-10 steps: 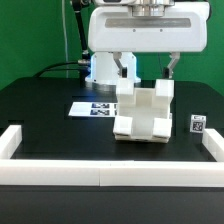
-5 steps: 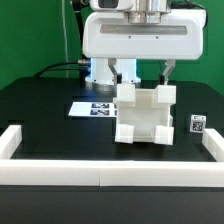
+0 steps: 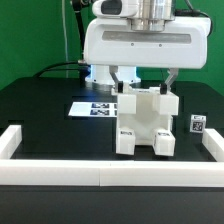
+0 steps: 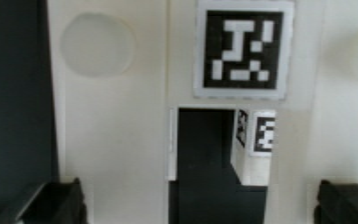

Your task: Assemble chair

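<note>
The chair (image 3: pixel 145 122) is a chunky white assembly of blocky parts, held tilted back over the black table in the middle of the exterior view. My gripper (image 3: pixel 144 86) comes down from above. Its two dark fingers (image 3: pixel 119 80) straddle the chair's upper part spread wide and press on its two sides. In the wrist view the chair (image 4: pixel 108 120) fills the frame with a black-and-white tag (image 4: pixel 243 50) on it, and my gripper (image 4: pixel 197 205) has a finger at each outer edge of the white part.
The marker board (image 3: pixel 92 107) lies flat behind the chair towards the exterior view's left. A small tagged white block (image 3: pixel 197 124) sits at the exterior view's right. White border rails (image 3: pixel 100 176) run along the front and both sides.
The chair has swung from leaning back towards upright, held between my fingers throughout. The gripper body has turned with it and come down slightly.
</note>
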Robot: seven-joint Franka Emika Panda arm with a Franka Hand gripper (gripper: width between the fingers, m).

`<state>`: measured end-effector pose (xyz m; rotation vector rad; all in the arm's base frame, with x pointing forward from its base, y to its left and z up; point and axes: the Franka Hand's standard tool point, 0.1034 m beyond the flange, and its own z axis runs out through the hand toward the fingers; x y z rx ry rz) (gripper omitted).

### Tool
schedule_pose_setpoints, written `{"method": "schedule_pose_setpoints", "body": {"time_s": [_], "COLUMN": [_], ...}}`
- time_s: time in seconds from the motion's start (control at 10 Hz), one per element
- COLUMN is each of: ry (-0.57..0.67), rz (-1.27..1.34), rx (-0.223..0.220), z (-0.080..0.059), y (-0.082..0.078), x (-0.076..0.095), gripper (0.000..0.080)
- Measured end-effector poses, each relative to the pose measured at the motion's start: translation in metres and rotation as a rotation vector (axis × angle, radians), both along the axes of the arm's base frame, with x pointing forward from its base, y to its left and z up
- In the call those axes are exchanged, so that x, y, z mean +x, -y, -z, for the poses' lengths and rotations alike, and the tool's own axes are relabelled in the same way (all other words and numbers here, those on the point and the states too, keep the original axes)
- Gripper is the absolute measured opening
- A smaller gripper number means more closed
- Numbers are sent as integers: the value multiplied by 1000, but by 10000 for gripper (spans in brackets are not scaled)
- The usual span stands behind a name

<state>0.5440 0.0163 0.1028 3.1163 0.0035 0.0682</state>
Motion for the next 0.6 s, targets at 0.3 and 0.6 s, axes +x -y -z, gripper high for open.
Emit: {"method": "schedule_pose_setpoints", "body": {"time_s": [0.3, 0.6], "ry": [-4, -2], "rz": [-22, -28], "rx": [-7, -10], "z": [3, 3], "y": [0, -2], "x": [7, 13], "gripper": [649, 649]}}
